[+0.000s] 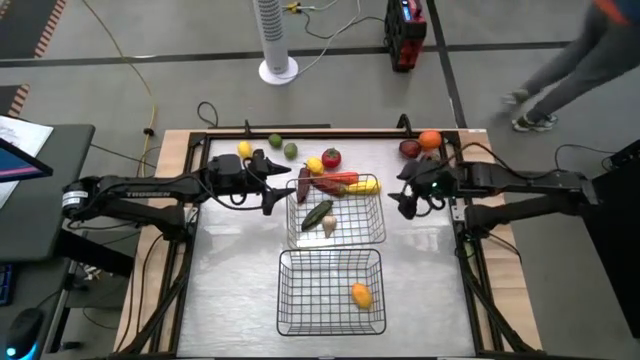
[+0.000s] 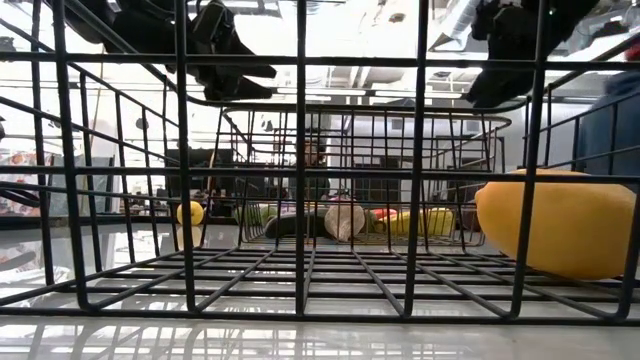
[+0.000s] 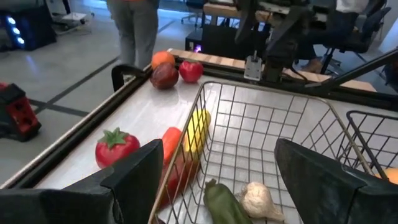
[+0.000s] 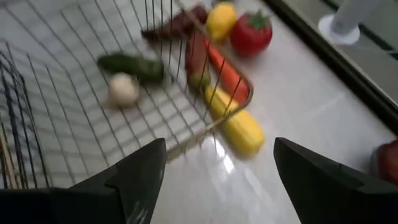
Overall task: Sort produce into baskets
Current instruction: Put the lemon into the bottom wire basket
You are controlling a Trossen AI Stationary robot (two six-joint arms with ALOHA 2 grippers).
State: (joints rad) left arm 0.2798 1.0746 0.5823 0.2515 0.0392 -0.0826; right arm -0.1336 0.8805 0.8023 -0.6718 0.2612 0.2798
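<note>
— Where is the produce?
— A cucumber [image 1: 318,213] lies diagonally beside garlic [image 1: 330,227] in the far basket [image 1: 375,236]; a mango [image 1: 361,295] sits in the near basket [image 1: 290,320].
— The grippers?
— Left gripper [image 3: 214,180] and right gripper [image 4: 217,168] hover with fingers spread, empty, flanking the far basket above the worktop [image 1: 240,280].

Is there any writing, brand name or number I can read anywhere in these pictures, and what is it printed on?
"TROSSEN": white letters along the left arm, seen in the high view.
The right arm shows no readable lettering.
The papers at the table's far left edge carry marks too small to read.
Nothing readable shows on the baskets or the produce.
</note>
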